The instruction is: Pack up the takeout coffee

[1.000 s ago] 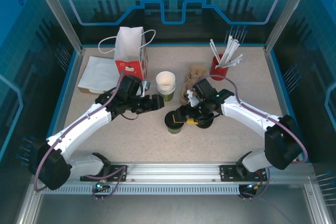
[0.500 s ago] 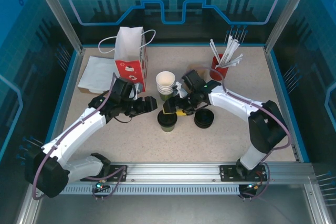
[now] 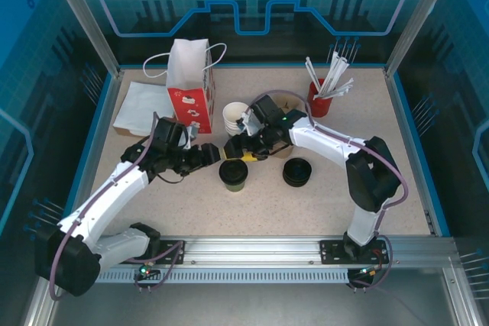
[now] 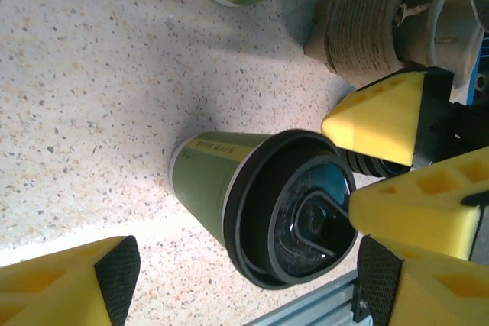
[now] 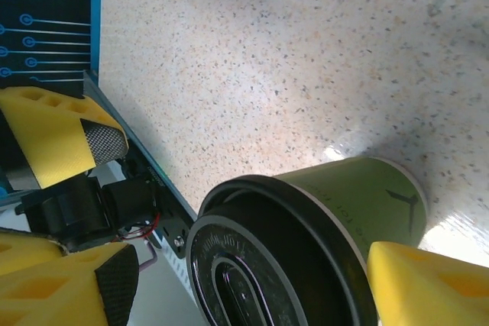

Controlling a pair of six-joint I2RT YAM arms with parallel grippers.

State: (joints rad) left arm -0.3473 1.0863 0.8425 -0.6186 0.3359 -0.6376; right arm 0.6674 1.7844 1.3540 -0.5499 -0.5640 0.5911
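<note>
Blue walls stand around a speckled, sandy-coloured bench point(image 3: 328, 204). The two arms meet near the middle of it. The left gripper point(image 3: 212, 154) points in from the left side. Its yellow fingers are spread wide and it holds nothing. The right gripper point(image 3: 235, 152) points in from the far right, and its fingers are spread too. In the right wrist view the top of the cup sits between them. One finger stands apart from the lid, so the gripper is not squeezing.

Just by both sets of fingers is the small green paper cup with a round black plastic lid point(image 3: 232, 175). It stands upright near the middle of the bench. The lid looks pushed down on the rim, as far as I can see.

Behind the cup, toward the far edge, is a stack of white-rimmed paper cups point(image 3: 234, 114). A stack of black lids point(image 3: 296, 172) sits to the right of the green cup. A white and red paper bag with handles point(image 3: 189, 74) stands by the far edge, toward the far left corner.

I think the lid step is about done and the carrying step comes next. One gripper needs to close gently on the green wall below the lid, so the cup does not crush or tip. Then I guess the cup should go straight up and over to the bag.
</note>
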